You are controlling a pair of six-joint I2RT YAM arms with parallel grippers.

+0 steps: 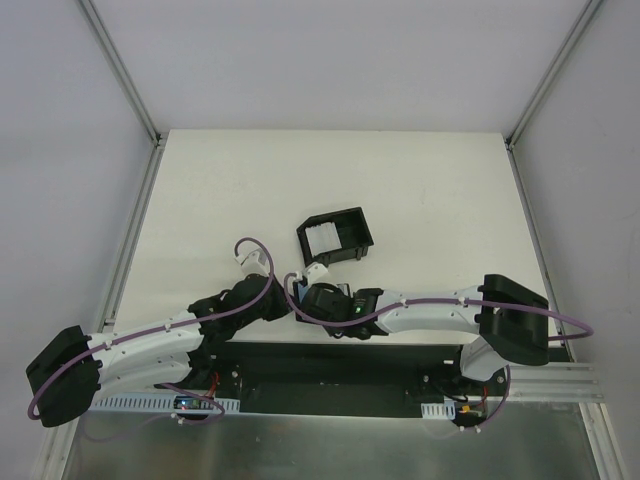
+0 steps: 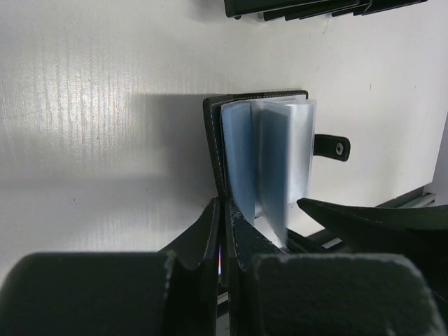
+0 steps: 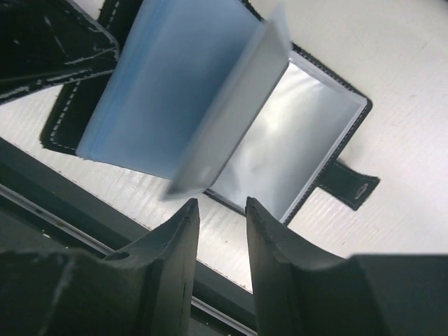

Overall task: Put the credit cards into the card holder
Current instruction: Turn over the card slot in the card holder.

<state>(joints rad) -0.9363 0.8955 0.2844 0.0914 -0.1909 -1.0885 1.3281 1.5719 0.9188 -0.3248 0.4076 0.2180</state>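
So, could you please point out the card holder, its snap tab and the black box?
card holder (image 2: pixel 273 161), left wrist view, bluish inner sleeve.
snap tab (image 2: pixel 327 145), left wrist view, strap by button.
black box (image 1: pixel 329 216), top view, far wall.

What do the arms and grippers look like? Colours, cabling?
White link shells with black joint housings on the left arm and right arm, a purple cable looped along each. The left gripper and right gripper have two black, tapered, matte fingers.

Bright, even light comes from above. The table shows soft glare, the wallet throws a grey shadow leftward, and its clear sleeves look blurred.
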